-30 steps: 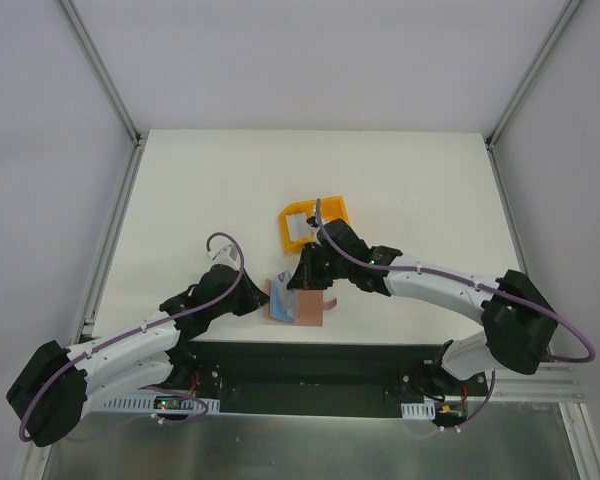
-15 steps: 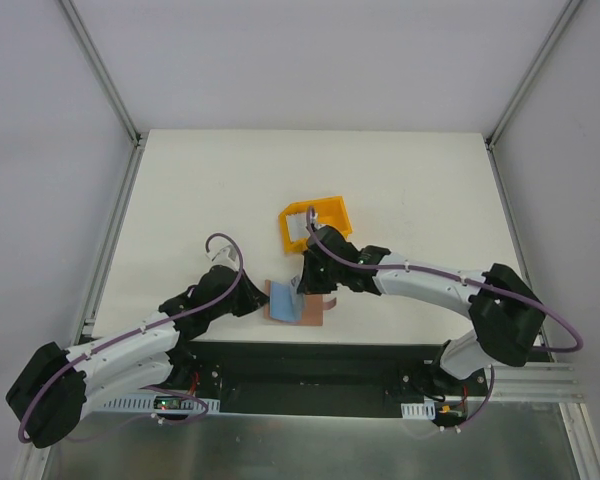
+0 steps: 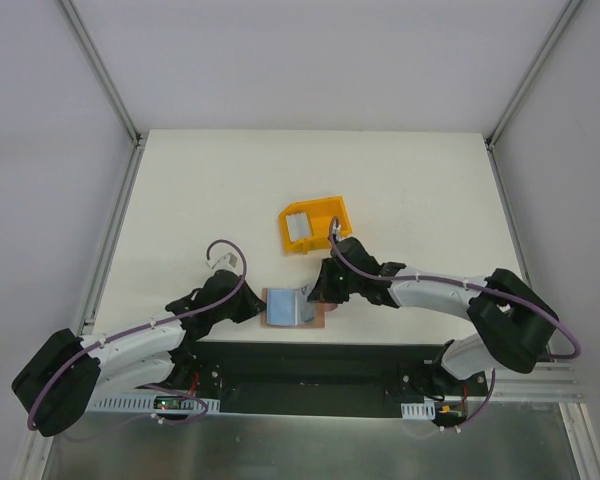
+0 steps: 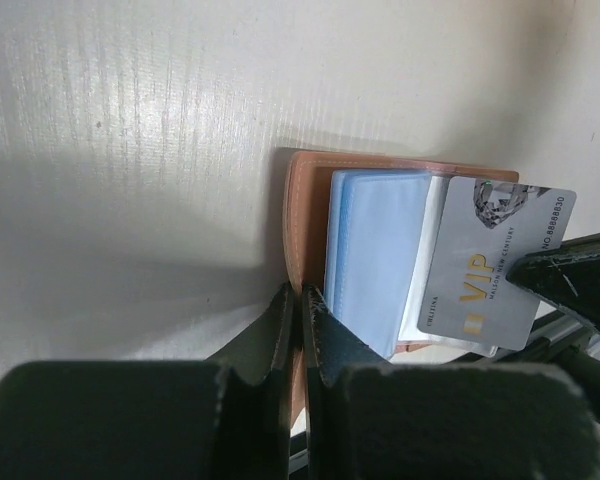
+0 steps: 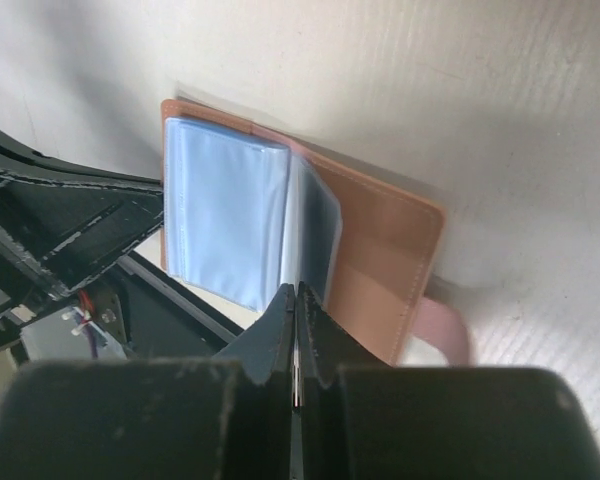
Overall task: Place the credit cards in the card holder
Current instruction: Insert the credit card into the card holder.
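The brown card holder (image 3: 323, 316) lies open at the table's near edge, with pale blue plastic sleeves (image 4: 375, 250) fanned up from it. My left gripper (image 3: 257, 306) is shut on the holder's left cover edge (image 4: 298, 220). My right gripper (image 3: 318, 293) is shut on a grey "VIP" credit card (image 4: 490, 260), holding it edge-on over the sleeves at the holder's right half. In the right wrist view the holder's cover (image 5: 380, 250) and pinkish tab (image 5: 445, 330) show beyond the shut jaws (image 5: 296, 300). Another pale card (image 3: 298, 226) lies in the yellow bin.
The yellow plastic bin (image 3: 325, 210) stands just behind the holder, near the right arm's wrist. The table's near edge and the black base rail (image 3: 310, 360) lie directly below the holder. The left arm's fingers (image 5: 70, 215) sit close to the sleeves.
My right gripper has moved right and toward the near edge with the card, and down lower over the holder's sleeves. The left gripper has stayed clamped on the holder's edge.
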Controlling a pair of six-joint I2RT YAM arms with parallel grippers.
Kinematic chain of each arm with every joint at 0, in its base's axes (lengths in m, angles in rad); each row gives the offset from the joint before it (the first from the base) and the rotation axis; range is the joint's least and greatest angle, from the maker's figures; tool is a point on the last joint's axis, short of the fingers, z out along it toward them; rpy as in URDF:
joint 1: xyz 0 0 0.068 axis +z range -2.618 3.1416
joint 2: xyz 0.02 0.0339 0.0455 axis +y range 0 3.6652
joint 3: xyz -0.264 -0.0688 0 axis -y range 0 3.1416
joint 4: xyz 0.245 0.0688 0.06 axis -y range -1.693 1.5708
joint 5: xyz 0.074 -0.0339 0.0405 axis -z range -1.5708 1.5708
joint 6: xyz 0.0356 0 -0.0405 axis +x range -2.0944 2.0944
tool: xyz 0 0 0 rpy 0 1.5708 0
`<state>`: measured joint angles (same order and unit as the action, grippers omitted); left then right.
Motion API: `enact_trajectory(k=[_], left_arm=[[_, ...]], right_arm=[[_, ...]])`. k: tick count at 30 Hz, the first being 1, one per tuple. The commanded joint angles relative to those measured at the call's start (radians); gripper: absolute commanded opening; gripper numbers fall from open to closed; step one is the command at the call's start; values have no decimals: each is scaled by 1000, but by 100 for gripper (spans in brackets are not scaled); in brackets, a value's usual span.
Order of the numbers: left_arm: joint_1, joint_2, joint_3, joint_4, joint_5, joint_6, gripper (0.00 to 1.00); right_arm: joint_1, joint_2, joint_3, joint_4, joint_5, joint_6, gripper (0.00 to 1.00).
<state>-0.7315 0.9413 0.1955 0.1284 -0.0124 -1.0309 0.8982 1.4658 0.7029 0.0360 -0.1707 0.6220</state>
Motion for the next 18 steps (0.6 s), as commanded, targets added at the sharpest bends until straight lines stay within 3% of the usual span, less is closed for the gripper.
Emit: enact_trajectory(k=[1, 18], left_arm=[[3, 28, -45, 33, -46, -34, 0], [1, 36, -91, 82, -43, -63, 0]], right_arm=[[-21, -1, -45, 197, -84, 64, 0], [-58, 8, -141, 298, -105, 99, 0]])
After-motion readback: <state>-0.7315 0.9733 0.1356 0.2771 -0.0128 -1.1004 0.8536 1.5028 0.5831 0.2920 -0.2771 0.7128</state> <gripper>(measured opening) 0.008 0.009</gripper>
